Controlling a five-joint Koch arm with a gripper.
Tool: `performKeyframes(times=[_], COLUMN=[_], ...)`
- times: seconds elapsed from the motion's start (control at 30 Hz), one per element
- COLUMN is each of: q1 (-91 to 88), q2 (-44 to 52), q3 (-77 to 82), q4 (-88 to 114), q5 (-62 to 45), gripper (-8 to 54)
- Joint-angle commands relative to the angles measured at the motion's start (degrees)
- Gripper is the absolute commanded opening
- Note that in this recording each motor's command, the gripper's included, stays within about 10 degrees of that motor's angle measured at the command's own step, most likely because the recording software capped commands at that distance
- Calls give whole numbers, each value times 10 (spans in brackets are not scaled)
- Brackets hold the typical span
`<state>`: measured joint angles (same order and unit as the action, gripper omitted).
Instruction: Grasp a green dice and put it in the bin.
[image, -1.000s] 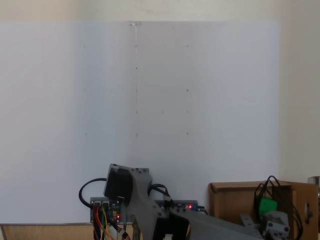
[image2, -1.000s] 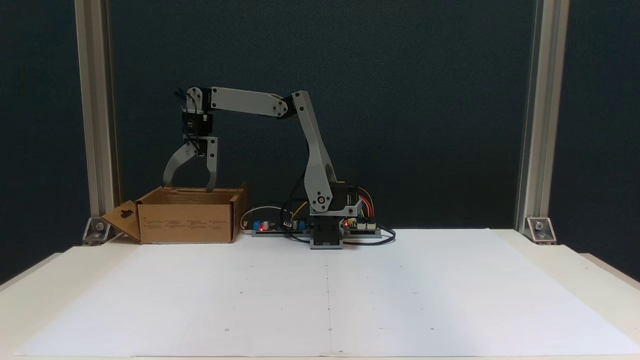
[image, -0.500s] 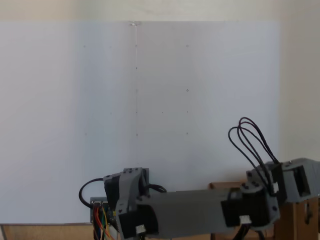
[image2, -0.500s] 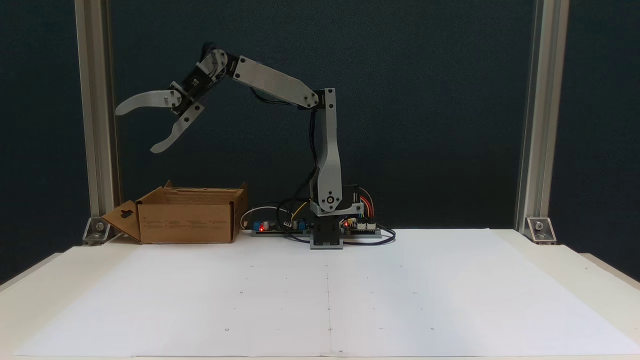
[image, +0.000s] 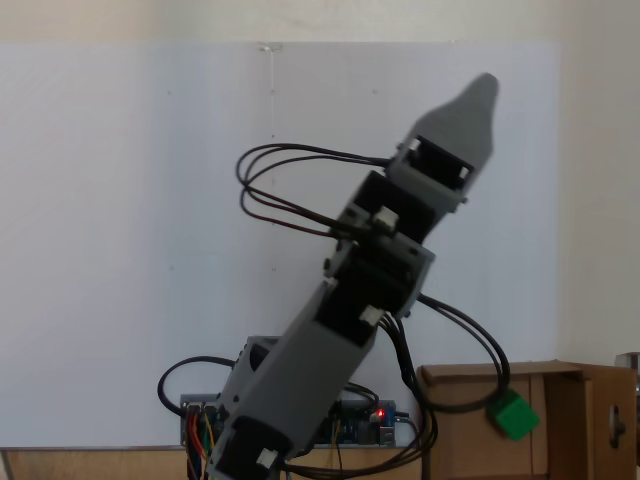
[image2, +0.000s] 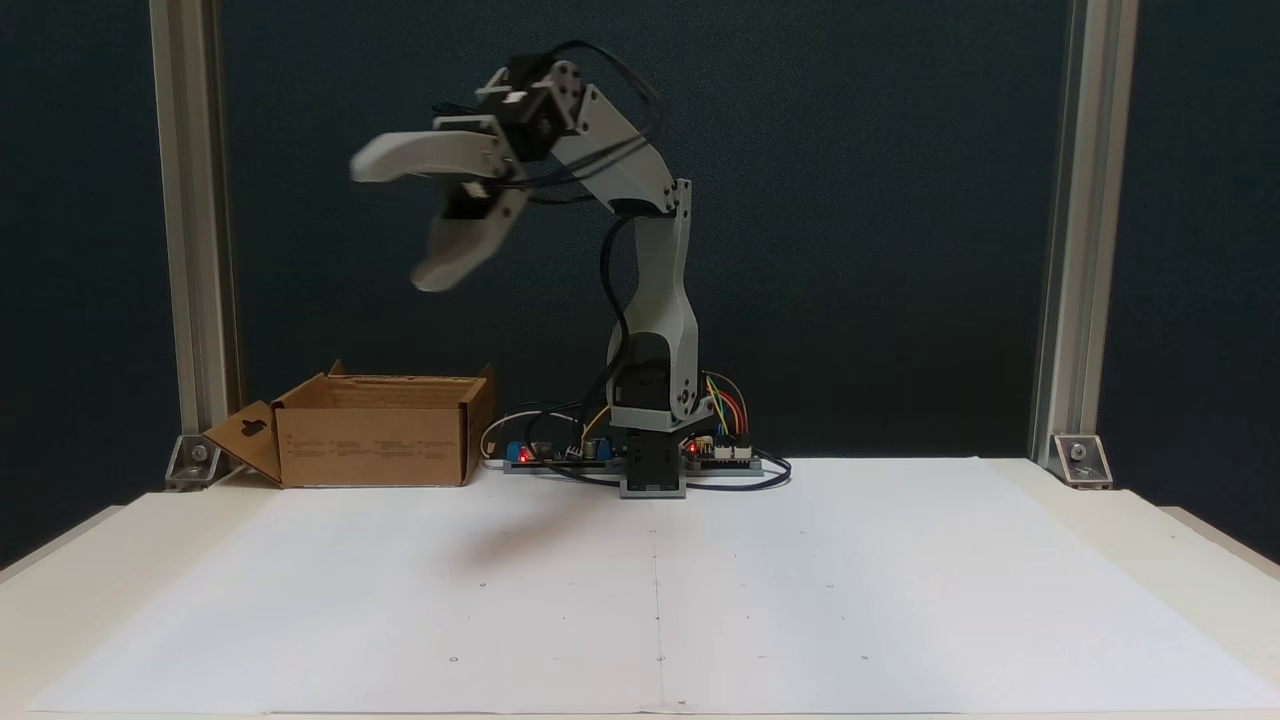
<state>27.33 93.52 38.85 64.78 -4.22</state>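
My view across the white-papered tabletop (image2: 700, 600) shows the hand (image2: 390, 225) raised high in the air, its two jaws partly open and holding nothing. Below it and off to the left in this fixed view, the bin (image2: 372, 430) sits on the tabletop with its flaps raised. In a fixed view looking down, the green dice (image: 512, 414) lies inside the bin (image: 565, 420), well apart from the hand (image: 478, 100).
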Motion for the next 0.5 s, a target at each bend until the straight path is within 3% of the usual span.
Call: performKeyframes(times=[0.0,0.27,0.47], q1=[-74,-224,-264], q2=[21,26,118], q3=[-4,54,345], q4=[-51,-86,-198], q5=[44,45,38], gripper=[442,441,446])
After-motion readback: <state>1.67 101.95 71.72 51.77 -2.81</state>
